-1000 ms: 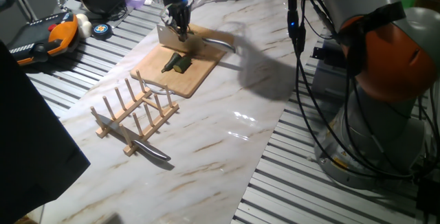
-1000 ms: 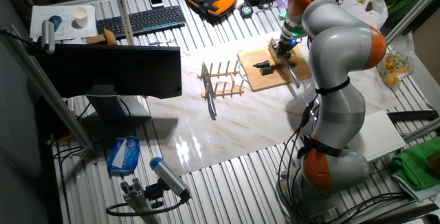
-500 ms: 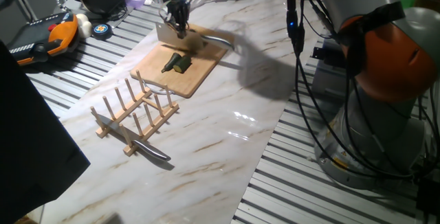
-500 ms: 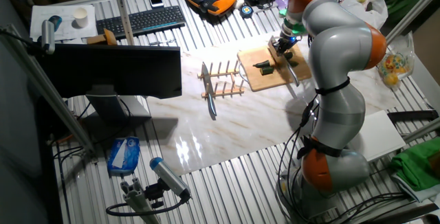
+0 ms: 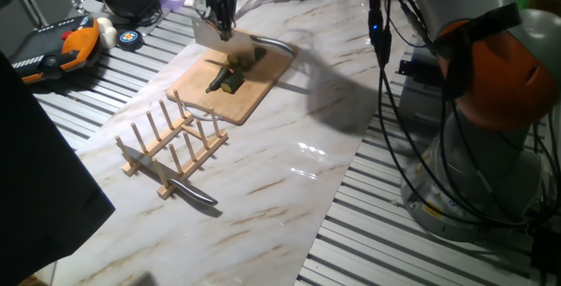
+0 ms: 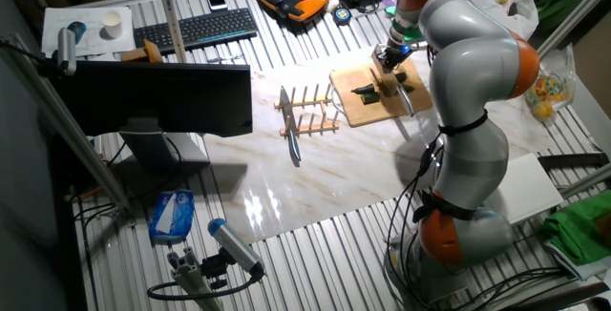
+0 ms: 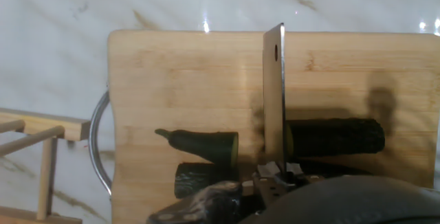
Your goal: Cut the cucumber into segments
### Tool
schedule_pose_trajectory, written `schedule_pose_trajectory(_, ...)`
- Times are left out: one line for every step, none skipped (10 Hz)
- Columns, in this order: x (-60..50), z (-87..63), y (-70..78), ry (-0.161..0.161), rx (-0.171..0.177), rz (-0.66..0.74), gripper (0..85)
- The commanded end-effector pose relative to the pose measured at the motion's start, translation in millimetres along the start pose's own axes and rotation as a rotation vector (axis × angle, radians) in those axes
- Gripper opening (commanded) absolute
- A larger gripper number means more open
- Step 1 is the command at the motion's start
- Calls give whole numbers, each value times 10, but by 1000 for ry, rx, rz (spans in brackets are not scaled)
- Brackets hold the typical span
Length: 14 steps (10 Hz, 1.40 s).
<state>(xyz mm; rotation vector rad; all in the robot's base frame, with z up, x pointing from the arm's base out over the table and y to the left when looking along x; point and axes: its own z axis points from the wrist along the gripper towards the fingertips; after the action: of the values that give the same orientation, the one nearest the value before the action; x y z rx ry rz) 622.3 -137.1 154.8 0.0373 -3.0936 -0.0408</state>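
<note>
Marble table [image 5: 289, 163], wooden board [image 7: 192, 80] mid-frame. My gripper [image 7: 275, 179] jaws clamped on cleaver [image 7: 274, 100], blade raised beside uncut cucumber [image 7: 337, 137] lower right; segments [image 7: 203, 145] left. Mid-cutting, I judge; next, shift right, chop.

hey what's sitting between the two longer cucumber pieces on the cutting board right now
The cleaver blade, seen edge-on in the hand view, stands between the tailed cucumber piece and the long right piece.

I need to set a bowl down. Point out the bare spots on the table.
Marble table is bare between the wooden rack and the robot base. Crowded: the cutting board, with cucumber and the gripper holding the cleaver.
</note>
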Motion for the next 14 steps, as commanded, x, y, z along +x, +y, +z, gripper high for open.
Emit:
schedule_pose_trajectory(1,-28,13,-1,0,1,7)
schedule_pose_trajectory(-5,-62,43,-1,-9,7,7)
schedule_pose_trajectory(-17,-83,98,-1,-9,16,7)
schedule_pose_trajectory(-30,-120,185,-1,-6,26,7)
schedule_pose_trajectory(-34,-154,258,-1,-6,35,7)
schedule_pose_trajectory(-33,-185,339,-4,-6,44,7)
schedule_pose_trajectory(-20,-197,427,-8,-9,58,7)
schedule_pose_trajectory(5,-184,514,-13,-13,73,7)
schedule_pose_trajectory(25,-168,566,-14,-27,83,7)
schedule_pose_trajectory(38,-165,602,-12,-28,86,7)
schedule_pose_trajectory(44,-177,630,-11,-28,91,7)
schedule_pose_trajectory(51,-192,652,-11,-28,94,7)
schedule_pose_trajectory(51,-194,655,-10,-42,101,7)
schedule_pose_trajectory(51,-194,655,-6,-54,111,7)
